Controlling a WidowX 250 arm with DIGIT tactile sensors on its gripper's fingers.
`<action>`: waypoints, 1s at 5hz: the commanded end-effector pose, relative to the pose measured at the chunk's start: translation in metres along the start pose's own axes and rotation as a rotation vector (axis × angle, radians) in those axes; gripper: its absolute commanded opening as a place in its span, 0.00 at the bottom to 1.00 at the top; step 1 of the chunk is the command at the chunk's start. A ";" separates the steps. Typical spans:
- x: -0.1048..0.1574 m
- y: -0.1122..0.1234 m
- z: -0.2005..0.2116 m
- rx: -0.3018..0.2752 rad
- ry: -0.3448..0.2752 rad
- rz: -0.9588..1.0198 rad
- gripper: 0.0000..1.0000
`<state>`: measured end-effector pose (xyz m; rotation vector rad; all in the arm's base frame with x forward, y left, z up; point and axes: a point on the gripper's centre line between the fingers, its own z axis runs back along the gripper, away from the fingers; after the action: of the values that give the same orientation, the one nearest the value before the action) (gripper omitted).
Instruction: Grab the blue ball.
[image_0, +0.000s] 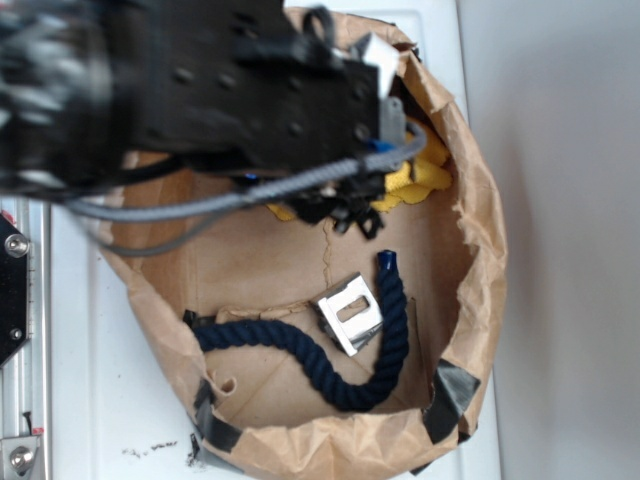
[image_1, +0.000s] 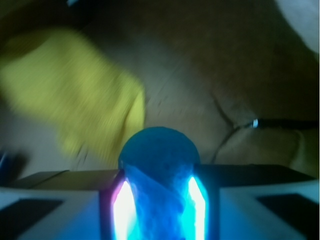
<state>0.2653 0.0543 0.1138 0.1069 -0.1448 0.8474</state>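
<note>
In the wrist view the blue ball (image_1: 159, 150) sits low in the centre, wedged between the two glowing fingers (image_1: 124, 205) of the gripper (image_1: 159, 200), which seems closed on it. The hold looks shallow, so a round ball could squirt out on lifting. The yellow cloth (image_1: 75, 95) is blurred, and in the exterior view the arm (image_0: 200, 90) hides the ball entirely.

1. A brown paper bag (image_0: 480, 250) with its rim rolled down lies on a white surface (image_0: 90, 380).
2. Inside it, a dark navy rope (image_0: 330, 365) curves along the floor.
3. A metal clip (image_0: 350, 313) lies touching the rope.
4. A yellow cloth (image_0: 415, 180) sits near the far wall, partly hidden.
</note>
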 end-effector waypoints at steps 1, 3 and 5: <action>-0.010 0.023 0.072 -0.114 0.056 -0.287 0.00; -0.010 0.012 0.112 -0.166 0.093 -0.275 0.00; -0.013 -0.009 0.109 -0.158 0.006 -0.217 0.00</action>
<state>0.2641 0.0093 0.2013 -0.0110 -0.1531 0.6181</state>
